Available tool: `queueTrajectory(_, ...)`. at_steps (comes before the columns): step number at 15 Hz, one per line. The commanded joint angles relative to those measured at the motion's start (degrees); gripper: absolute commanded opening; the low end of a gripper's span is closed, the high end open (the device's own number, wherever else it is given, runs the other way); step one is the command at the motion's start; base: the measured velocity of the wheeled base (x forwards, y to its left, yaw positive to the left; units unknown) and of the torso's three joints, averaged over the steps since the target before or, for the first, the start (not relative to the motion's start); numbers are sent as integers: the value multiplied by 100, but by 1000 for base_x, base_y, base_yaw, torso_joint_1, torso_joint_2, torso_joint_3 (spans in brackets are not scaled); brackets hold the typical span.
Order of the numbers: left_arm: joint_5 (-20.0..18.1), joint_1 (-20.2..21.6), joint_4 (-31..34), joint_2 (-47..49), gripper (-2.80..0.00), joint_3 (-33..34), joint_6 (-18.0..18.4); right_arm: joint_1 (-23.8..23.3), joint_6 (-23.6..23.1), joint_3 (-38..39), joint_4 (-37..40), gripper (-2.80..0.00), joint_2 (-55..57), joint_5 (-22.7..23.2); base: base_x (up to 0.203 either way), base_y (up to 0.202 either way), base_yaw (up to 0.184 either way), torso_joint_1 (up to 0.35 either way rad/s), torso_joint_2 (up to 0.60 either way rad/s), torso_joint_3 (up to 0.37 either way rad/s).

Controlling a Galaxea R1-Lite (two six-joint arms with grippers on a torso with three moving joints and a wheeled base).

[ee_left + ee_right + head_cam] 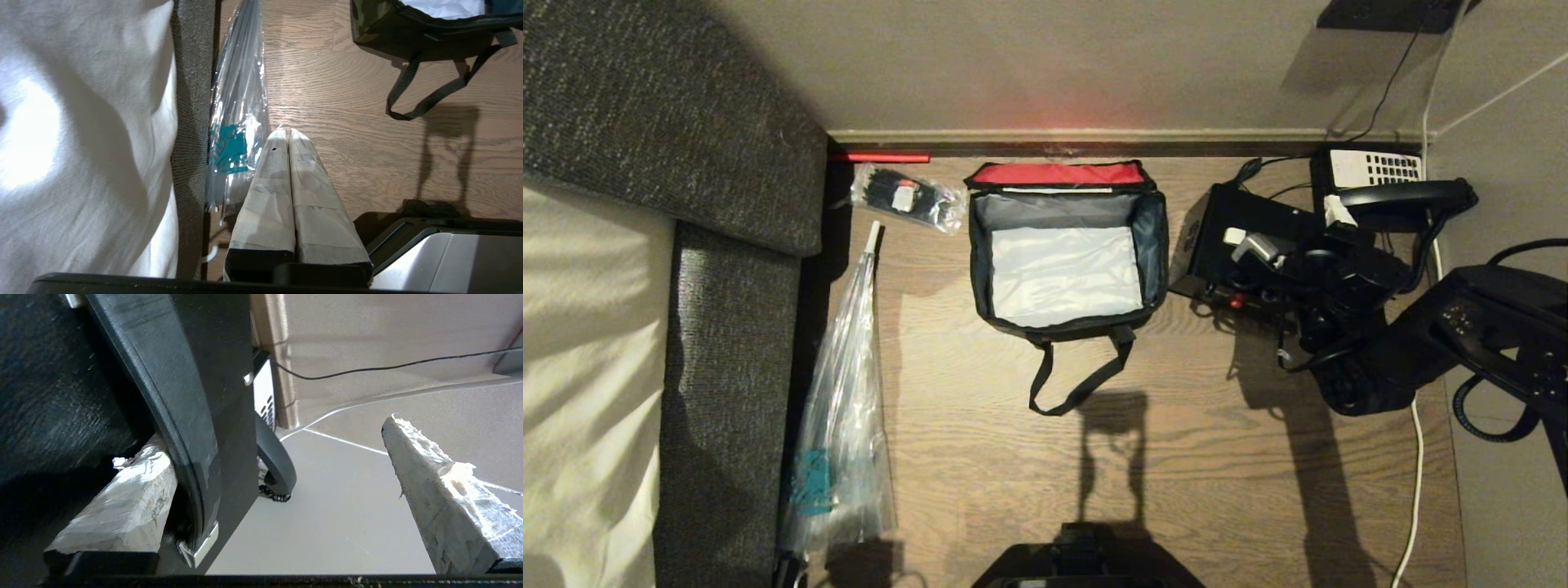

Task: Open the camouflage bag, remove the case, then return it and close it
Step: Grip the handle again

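The camouflage bag (977,263) stands open on the wooden floor, its red-lined lid (1058,173) folded back against the wall and only a white bottom showing inside. One corner of the bag (376,20) appears in the left wrist view. The black case (1217,237) stands on the floor just right of the bag. My right gripper (1298,230) is open at the case's top. One taped finger (122,506) sits between the case body and its black handle (184,416); the other finger (441,490) is far apart in front of the grey wall. My left gripper (286,132) is shut and empty, low beside the bed.
A black telephone (1372,171) with its handset (278,465) and cords lies right behind the case. A long clear folded umbrella (841,408) lies along the grey bed frame (727,343) on the left, with a small plastic pack (903,196) by the wall. The bag's strap (1078,384) trails forward.
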Motion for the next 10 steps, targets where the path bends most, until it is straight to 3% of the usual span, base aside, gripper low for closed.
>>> queueTrajectory(1,1,0,-1,7,-280,0,-4,-4,-45,-103,-40,0,57,-2,0,0,0,0,0,0)
queueTrajectory(8,1,0,-3,7,-280,0,-4,-13,-54,15,-40,0,208,19,0,0,0,0,0,0)
queueTrajectory(9,1,0,-2,7,-280,0,-4,-13,-45,14,-40,-280,238,-3,0,0,0,0,0,0)
queueTrajectory(10,1,0,-6,7,-280,0,-4,-11,-37,6,-40,-280,246,-3,0,0,0,0,0,0)
